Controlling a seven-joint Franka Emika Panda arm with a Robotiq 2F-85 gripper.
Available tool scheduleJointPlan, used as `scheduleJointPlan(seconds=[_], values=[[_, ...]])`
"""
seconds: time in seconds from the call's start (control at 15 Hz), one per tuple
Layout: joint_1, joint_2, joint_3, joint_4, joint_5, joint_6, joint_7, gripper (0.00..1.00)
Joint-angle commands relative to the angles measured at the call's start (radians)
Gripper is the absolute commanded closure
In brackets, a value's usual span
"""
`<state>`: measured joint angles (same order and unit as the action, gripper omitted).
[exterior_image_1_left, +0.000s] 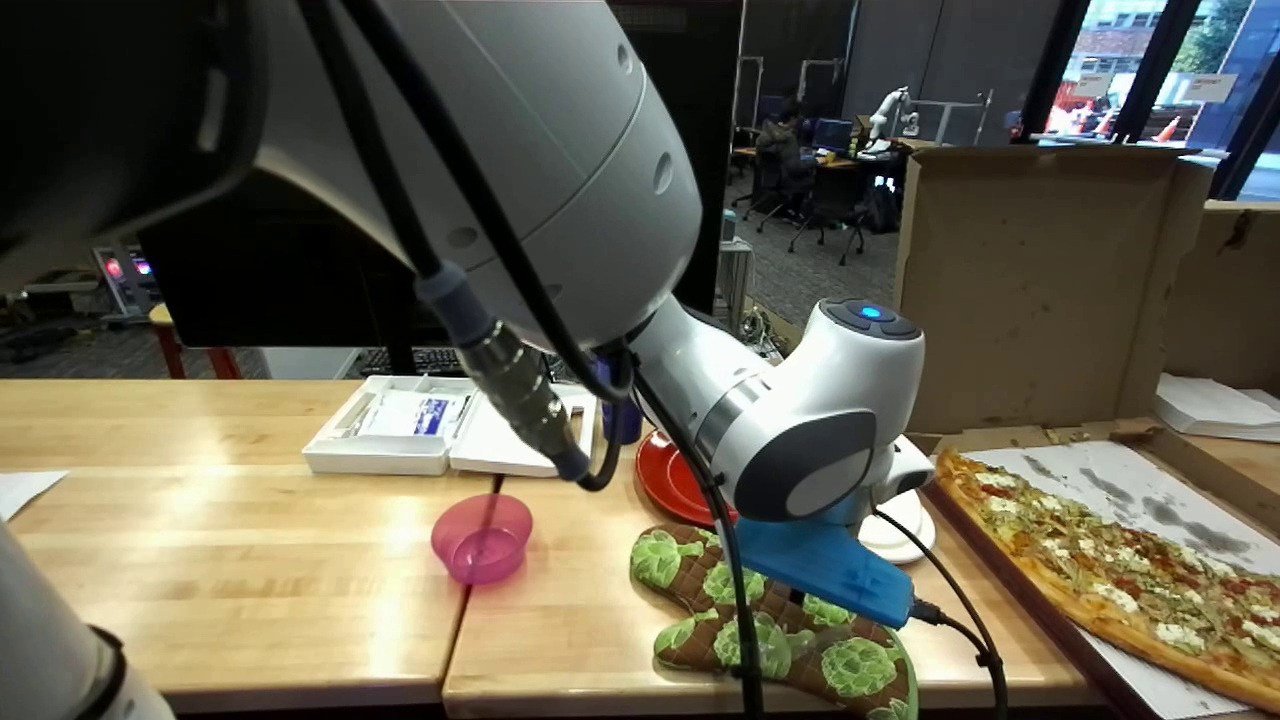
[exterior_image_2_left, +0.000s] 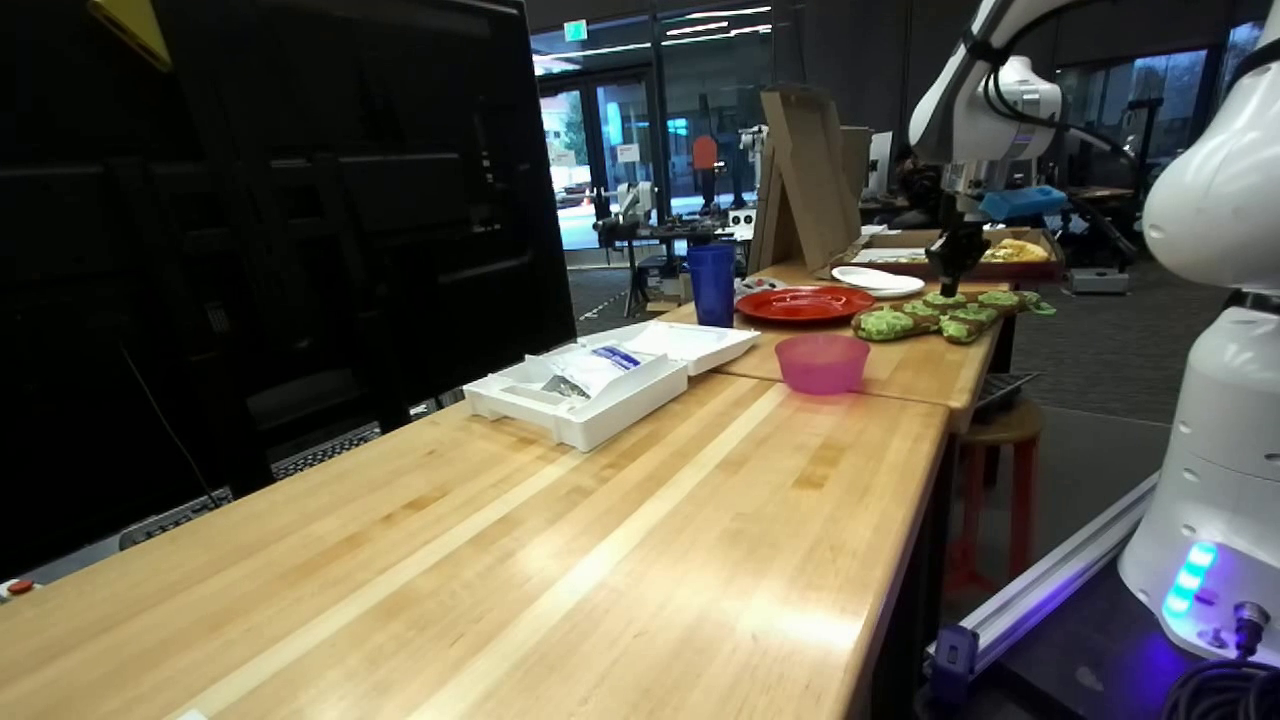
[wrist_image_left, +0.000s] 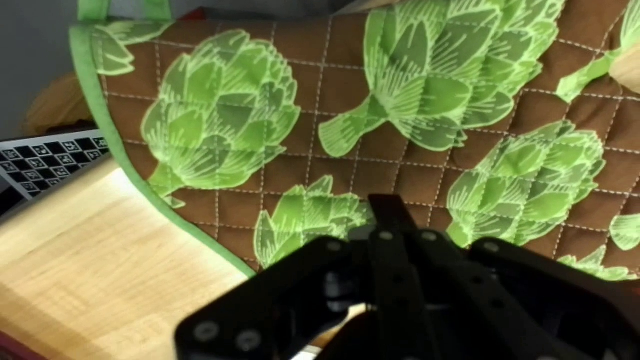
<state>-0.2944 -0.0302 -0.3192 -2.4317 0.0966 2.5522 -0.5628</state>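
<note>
Black metal gripper, jaws together, hung over brown-green quilted mitt at edge of tan wooden desk; contact unclear.

A: "Where's the light?"
B: "Daylight brightens distant windows beside a dim wall. Glare whitens the wooden table near its robot-side edge in an exterior view."
A: "Blur?"
B: "The nearest arm section in an exterior view; the wrist view's quilted mitt is crisp."

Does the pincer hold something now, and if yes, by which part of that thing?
Nothing appears held: the pincer is shut over the mitt, with nothing visible between its jaws. Contact cannot be told.
</note>
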Motion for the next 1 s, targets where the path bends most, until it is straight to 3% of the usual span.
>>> scheduleJointPlan(seconds=[0.0, 0.67, 0.73, 0.8, 0.93], values=[[0.001, -0.1, -0.004, -0.051, 0.01, 0.007, -0.038, 1.0], [0.115, -0.321, -0.017, -0.215, 0.025, 0.045, -0.166, 1.0], [0.125, -0.342, -0.015, -0.236, 0.013, 0.058, -0.175, 0.74], [0.135, -0.36, -0.018, -0.252, 0.009, 0.068, -0.187, 0.74], [0.155, -0.398, -0.021, -0.289, 0.003, 0.097, -0.207, 0.64]])
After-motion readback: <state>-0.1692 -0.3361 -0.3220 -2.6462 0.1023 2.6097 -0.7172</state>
